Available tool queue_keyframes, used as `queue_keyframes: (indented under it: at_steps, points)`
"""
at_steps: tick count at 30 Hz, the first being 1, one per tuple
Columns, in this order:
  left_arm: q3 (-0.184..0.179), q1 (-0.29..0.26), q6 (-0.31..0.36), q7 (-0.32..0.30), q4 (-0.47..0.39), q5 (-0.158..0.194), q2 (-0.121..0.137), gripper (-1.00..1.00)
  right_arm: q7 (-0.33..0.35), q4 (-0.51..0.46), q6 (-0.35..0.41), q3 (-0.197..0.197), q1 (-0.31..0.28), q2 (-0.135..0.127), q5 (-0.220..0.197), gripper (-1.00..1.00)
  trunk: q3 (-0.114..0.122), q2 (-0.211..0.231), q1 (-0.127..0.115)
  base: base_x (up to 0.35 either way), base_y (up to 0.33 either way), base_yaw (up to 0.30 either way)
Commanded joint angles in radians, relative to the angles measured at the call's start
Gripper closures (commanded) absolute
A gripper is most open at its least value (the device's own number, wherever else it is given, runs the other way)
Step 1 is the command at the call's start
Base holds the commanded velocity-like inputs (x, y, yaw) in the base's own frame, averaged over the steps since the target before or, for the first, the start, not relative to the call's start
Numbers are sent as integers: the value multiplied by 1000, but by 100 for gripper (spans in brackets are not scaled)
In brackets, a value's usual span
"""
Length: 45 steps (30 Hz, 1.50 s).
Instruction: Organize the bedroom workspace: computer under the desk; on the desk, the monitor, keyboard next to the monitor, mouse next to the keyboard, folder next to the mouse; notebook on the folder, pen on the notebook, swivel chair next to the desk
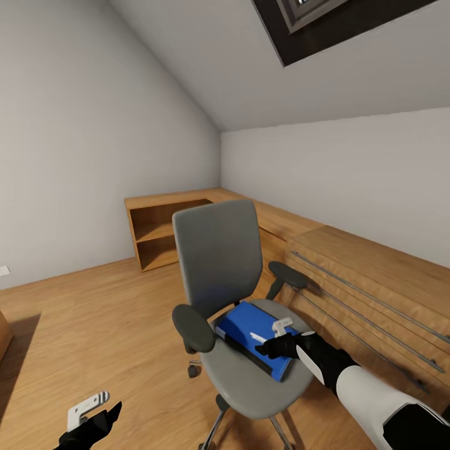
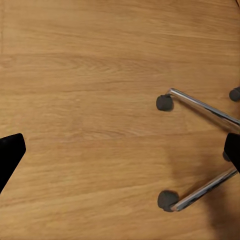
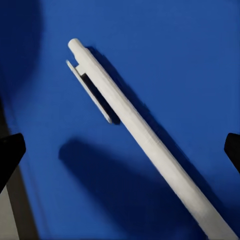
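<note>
The swivel chair [image 1: 219,250] stands in the middle of the room, its grey back toward the corner. On its seat lies the blue folder [image 1: 240,325], and a white pen [image 1: 257,338] rests on top of it. My right gripper [image 1: 269,344] hovers just over the pen, open. In the right wrist view the pen [image 3: 140,130] runs diagonally across the folder [image 3: 175,50], between the spread fingertips of the right gripper [image 3: 120,150]. My left gripper [image 1: 94,412] hangs open low over the floor beside the chair's chrome base [image 2: 200,107]. Desk, monitor, keyboard, mouse and computer are out of view.
Light wooden low cabinets line the walls: an open shelf unit [image 1: 162,237] behind the chair and a long one with metal rails [image 1: 369,294] close on its right. Bare wood floor [image 1: 94,325] spreads to the left. The ceiling slopes down to the right wall.
</note>
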Motion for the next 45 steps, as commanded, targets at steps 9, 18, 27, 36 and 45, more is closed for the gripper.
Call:
queue_keyframes:
  at_steps: [9,18,27,36,45]
  points:
    - [-1,0,6,7,-2,11,-1,-100,-1,-1,9,7,0,-1,-5,-100,-7,-14,8,0,0,0]
    - [-1,0,6,7,-1,11,-1,-100,-22,-1,9,7,0,-1,-4,-100,-7,-14,8,0,0,0]
    - [-1,0,6,7,-1,11,-1,-100,-26,-1,9,7,0,-1,-4,100,-7,-14,8,0,0,0]
    - [-1,0,6,7,-1,10,-1,-100,-24,-3,9,7,0,-2,-4,100,-7,-14,8,0,0,0]
    - [-1,0,6,7,-1,9,-1,-100,-23,-3,11,7,0,-3,-4,100,-7,-14,8,0,0,0]
